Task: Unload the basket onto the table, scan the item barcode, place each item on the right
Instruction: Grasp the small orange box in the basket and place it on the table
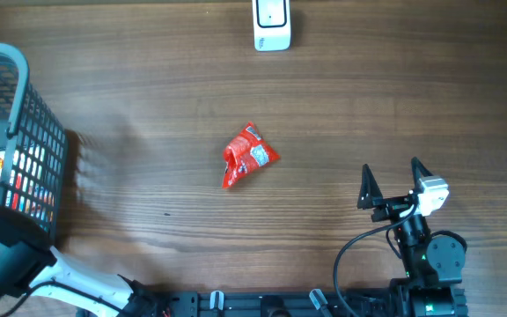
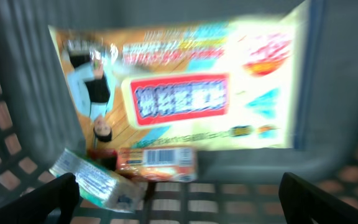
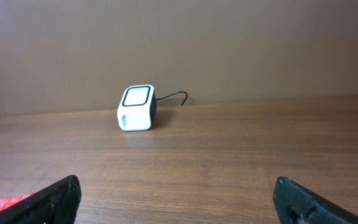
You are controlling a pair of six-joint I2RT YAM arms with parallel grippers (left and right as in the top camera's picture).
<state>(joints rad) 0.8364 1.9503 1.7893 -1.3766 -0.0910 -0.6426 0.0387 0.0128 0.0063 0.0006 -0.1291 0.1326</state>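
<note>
Far left of the scanner [image 1: 272,25] stands the basket [image 1: 33,132], where the left gripper [image 2: 185,202] hangs wide open over a big yellow packet [image 2: 179,62]. The right gripper [image 1: 393,180] waits open too, empty. A red packet [image 1: 247,156] lies nearer the scanner. The crowded packets could make the fingers grab two.

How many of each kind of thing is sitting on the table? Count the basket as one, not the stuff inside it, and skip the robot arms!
red snack packet: 1
white barcode scanner: 1
grey basket: 1
Total: 3
</note>
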